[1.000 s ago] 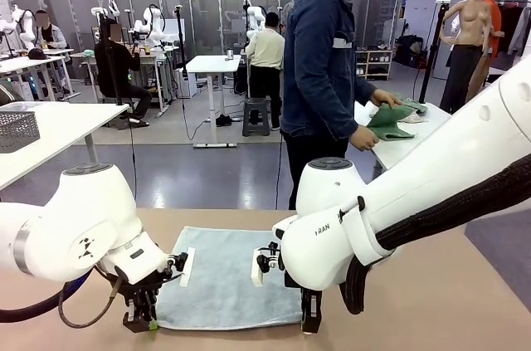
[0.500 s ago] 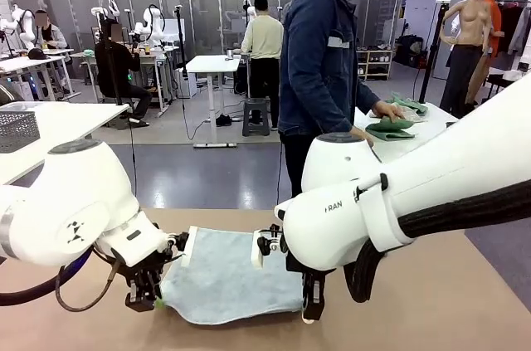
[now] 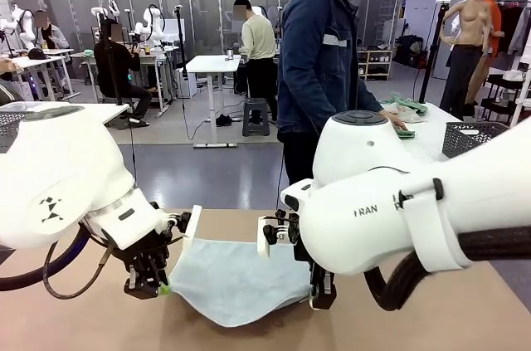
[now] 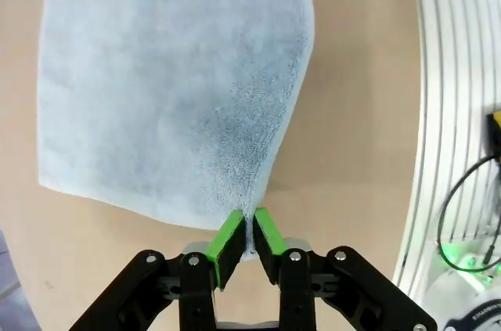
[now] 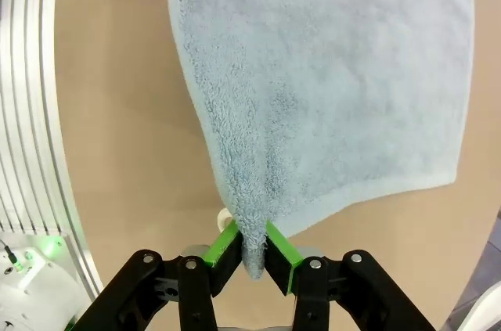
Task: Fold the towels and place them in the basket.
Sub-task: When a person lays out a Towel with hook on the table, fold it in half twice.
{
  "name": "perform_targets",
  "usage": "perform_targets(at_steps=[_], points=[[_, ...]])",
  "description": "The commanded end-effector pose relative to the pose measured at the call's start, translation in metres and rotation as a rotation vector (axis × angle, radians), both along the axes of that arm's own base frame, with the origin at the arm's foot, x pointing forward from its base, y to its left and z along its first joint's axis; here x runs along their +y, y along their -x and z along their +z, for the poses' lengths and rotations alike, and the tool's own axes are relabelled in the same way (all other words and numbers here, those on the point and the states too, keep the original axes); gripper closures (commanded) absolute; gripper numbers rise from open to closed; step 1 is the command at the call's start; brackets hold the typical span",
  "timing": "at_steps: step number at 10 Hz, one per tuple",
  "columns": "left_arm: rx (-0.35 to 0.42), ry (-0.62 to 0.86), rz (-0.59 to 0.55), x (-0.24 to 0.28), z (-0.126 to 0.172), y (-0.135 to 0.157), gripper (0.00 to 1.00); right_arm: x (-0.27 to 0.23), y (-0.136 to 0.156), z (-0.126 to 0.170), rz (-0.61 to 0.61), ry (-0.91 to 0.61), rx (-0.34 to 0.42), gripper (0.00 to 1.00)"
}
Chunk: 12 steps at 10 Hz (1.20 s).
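Green-padded left gripper (image 4: 248, 221): clenched on one near corner of the pale blue-grey terry towel (image 3: 236, 280); the cloth is pinched between the pads and the corner is raised off the surface.
Green-padded right gripper (image 5: 249, 237): clamped on the other near corner of the same towel, at about the same height.
Towel position: it sags in a shallow curve between the two grippers. Its far edge lies on the brown table (image 3: 465, 318), short of the table's far edge and midway between the left and right edges.
Surroundings: a person's hand (image 3: 398, 124) rests on a white side table (image 3: 423, 142) beyond the far right corner, with a light green towel (image 3: 406, 105) beside it. A dark grey mesh basket (image 3: 473, 139) stands on that side table, well apart from the held towel.
Step in hand: first fold of the blue-grey towel, judged from the paired corner grasp and lift.
Next move calls for: carrying both corners together toward the towel's far edge at matched height and pace. The corners should then be laid onto the far corners before release. Uneven travel would likely skew the fold.
Remaining work: nothing is in the basket yet, as far as the front view allows.
Legible writing: the letters "RAN" on the right arm (image 3: 365, 211), with the rest of the word hidden.
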<state>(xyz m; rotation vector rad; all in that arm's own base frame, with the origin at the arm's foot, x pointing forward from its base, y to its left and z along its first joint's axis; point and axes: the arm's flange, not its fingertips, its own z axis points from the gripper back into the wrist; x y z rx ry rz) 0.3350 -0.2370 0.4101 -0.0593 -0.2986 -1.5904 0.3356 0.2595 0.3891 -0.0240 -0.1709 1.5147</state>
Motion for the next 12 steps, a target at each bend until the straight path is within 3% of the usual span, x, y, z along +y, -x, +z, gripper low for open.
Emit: perform_targets(at_steps=[1,3,5,7,10,12], points=[[-0.006,0.031,0.03,0.031,-0.015,0.055,1.0,-0.003,0.012,0.002,-0.018,0.018,-0.043,0.95],[-0.033,0.018,0.073,0.024,-0.002,0.042,1.0,-0.003,0.008,0.015,-0.023,0.026,-0.085,0.95],[-0.036,-0.018,0.016,0.016,0.014,0.012,1.0,-0.001,-0.022,0.027,-0.018,0.051,-0.082,0.95],[-0.044,0.009,0.015,0.006,0.029,-0.043,1.0,0.001,-0.064,0.025,0.012,0.062,-0.094,0.95],[-0.047,0.008,-0.022,-0.008,0.026,-0.098,1.0,-0.002,-0.103,0.01,0.007,0.035,-0.031,0.95],[0.018,-0.033,0.027,-0.019,0.014,-0.133,1.0,-0.001,-0.128,0.002,-0.029,0.028,-0.039,0.95]])
